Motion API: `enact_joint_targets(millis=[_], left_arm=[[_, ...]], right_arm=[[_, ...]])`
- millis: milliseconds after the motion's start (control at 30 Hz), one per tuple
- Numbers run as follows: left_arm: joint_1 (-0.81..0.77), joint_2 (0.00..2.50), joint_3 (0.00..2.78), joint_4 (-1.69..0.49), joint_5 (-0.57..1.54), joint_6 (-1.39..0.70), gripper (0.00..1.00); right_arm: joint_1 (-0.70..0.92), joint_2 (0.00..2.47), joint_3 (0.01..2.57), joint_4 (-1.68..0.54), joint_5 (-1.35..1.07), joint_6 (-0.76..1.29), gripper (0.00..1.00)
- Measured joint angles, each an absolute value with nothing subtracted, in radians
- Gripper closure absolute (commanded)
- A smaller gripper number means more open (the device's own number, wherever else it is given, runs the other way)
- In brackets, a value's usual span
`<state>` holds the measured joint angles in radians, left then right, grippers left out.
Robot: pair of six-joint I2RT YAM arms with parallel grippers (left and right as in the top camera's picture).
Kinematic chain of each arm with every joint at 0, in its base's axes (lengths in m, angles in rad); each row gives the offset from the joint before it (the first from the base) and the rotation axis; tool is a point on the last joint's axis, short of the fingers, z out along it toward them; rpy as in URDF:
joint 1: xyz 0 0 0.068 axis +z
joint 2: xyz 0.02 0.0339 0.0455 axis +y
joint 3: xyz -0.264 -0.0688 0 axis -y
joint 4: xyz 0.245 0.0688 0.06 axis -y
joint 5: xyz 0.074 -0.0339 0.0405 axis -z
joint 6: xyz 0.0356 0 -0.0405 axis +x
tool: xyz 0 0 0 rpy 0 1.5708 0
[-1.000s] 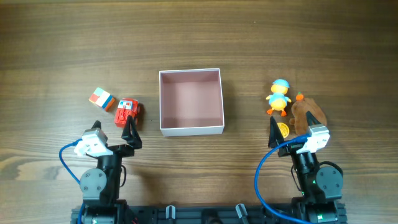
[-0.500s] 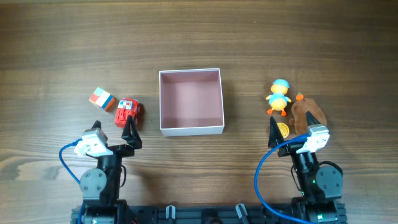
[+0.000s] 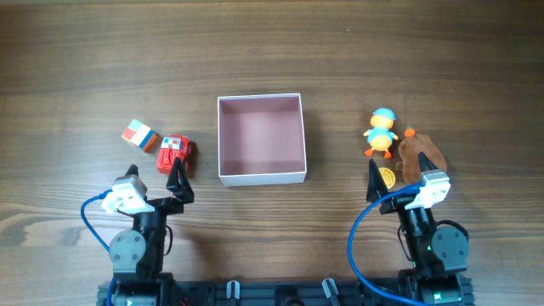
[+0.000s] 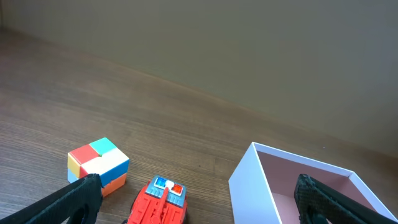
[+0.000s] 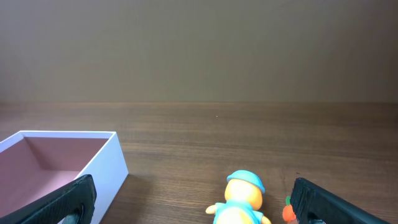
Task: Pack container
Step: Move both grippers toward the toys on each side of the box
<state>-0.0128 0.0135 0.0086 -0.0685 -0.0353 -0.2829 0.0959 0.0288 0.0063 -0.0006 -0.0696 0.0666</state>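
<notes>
The container (image 3: 261,174), a shallow square box with white walls and a pink inside, sits empty at the table's middle; it also shows in the left wrist view (image 4: 249,186) and right wrist view (image 5: 106,171). A red toy truck (image 3: 174,152) (image 4: 160,202) and a multicoloured cube (image 3: 139,135) (image 4: 98,163) lie left of it. A yellow duck toy with a blue cap (image 3: 382,132) (image 5: 241,198), a brown toy (image 3: 418,156) and an orange disc (image 3: 388,177) lie to the right. My left gripper (image 3: 155,176) (image 4: 199,202) is open in front of the truck. My right gripper (image 3: 398,174) (image 5: 194,199) is open in front of the duck.
The wooden table (image 3: 272,51) stretches bare behind the container. Blue cables (image 3: 357,234) loop beside both arm bases at the front edge.
</notes>
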Motion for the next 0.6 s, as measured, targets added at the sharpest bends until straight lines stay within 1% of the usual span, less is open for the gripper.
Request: enact_joint_targets(millis=[267, 467, 600], left_arm=[[-0.013, 0.014, 0.009, -0.068, -0.035, -0.282, 0.0], [-0.013, 0.014, 0.009, -0.068, -0.035, -0.283, 0.0], [-0.013, 0.016, 0.023, -0.101, -0.002, -0.283, 0.01]], right_arm=[[0.096, 0.029, 0.006, -0.001, -0.067, 0.067, 0.0], [0.096, 0.033, 0.006, -0.001, -0.067, 0.131, 0.0], [0.096, 0.116, 0.026, -0.044, -0.067, 0.146, 0.0]])
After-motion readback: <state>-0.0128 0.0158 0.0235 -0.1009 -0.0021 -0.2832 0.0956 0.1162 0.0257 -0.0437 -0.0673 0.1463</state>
